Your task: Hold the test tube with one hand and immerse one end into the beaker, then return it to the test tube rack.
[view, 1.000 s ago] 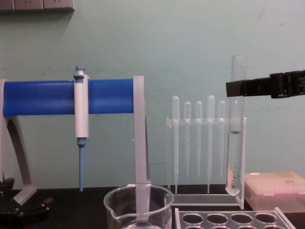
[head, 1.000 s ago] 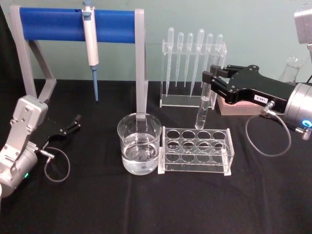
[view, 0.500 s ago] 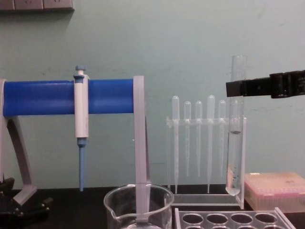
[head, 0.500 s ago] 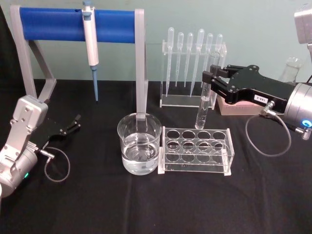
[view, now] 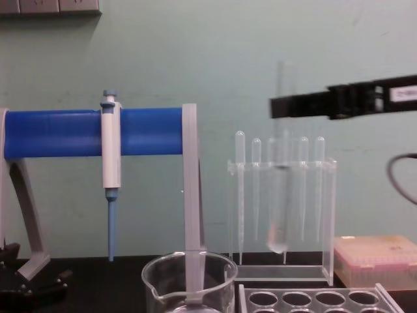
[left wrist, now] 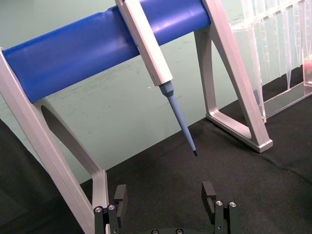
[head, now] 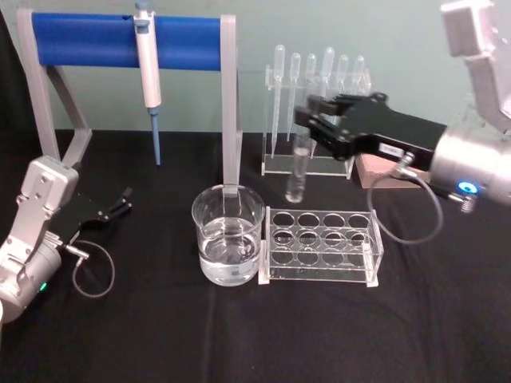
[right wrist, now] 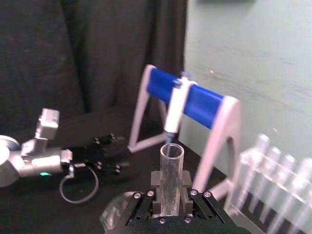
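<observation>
Tabletop (head: 239, 335): one beaker (head: 228, 239), one test tube (head: 296, 177) in right gripper (head: 307, 120), left gripper (head: 122, 201) idle

head: high, looking down | chest: low, level | wrists: close-up | both share beaker (head: 228, 239)

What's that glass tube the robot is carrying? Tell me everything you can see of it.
The test tube is a long, clear glass tube with a rounded bottom and an open rim. It hangs upright in the air, clamped near its top by the right end effector, the one thing touching it. Its bottom is above the clear rack, off to the right of the beaker and in front of the pipettes. It holds some liquid.
</observation>
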`<state>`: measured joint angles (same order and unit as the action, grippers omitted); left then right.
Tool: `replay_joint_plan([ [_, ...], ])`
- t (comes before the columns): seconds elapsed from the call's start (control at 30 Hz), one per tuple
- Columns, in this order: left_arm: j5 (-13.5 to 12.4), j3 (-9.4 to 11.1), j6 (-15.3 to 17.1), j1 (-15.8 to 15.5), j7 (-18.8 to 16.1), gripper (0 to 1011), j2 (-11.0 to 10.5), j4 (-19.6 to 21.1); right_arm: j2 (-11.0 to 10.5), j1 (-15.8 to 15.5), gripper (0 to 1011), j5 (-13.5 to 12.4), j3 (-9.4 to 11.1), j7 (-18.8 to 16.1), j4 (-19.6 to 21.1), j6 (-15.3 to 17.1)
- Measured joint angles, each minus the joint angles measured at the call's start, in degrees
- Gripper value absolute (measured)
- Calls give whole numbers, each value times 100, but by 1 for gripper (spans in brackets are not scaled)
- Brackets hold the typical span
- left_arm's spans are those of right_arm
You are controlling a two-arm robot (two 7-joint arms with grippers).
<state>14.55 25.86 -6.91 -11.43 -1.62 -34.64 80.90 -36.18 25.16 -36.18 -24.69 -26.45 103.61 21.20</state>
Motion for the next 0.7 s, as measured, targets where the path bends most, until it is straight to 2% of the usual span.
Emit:
replay_joint_plan([
  [0.27,0,0,0,0,0,1000,0,0,419,571,241,106,-594,-69,-217,45],
  [0.47,0,0,0,0,0,1000,0,0,566,732,241,153,-875,-126,-382,16],
  [0.57,0,0,0,0,0,1000,0,0,646,759,241,211,-1038,-160,-575,-90],
  [0.7,0,0,0,0,0,1000,0,0,719,721,241,275,-1147,-200,-806,-267],
])
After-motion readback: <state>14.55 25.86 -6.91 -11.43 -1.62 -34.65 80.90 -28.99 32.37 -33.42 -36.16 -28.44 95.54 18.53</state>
